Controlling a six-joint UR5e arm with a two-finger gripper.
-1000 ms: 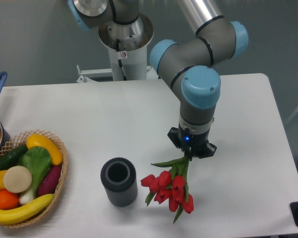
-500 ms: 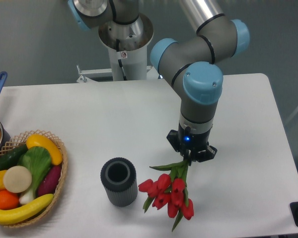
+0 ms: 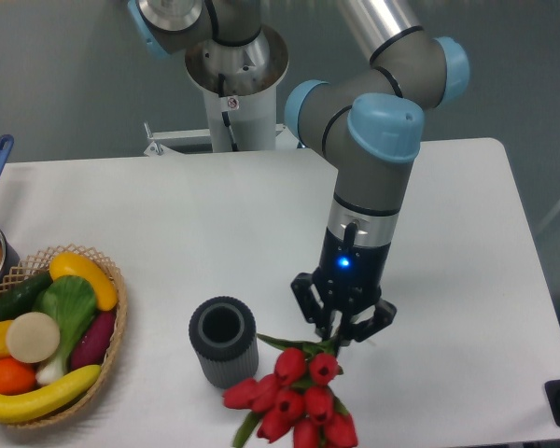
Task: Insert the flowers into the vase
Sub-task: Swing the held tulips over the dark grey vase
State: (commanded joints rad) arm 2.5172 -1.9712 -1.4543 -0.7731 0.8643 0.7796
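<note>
Flowers [image 3: 294, 408] below the claw [image 3: 339, 327] (stems gripped)

My arm reaches down from upper frame, grey links, light-blue joint caps. Wrist tilted well off vertical, blue status light lit just above pincer. Gripper [image 3: 338, 329] points down at a slant, black fingers [image 3: 305, 301] splayed to either side, tips pinched together on flowers [image 3: 294, 403] at stem end; buds hang directly below pincer. Elbow joint bulks above and behind wrist.
</note>
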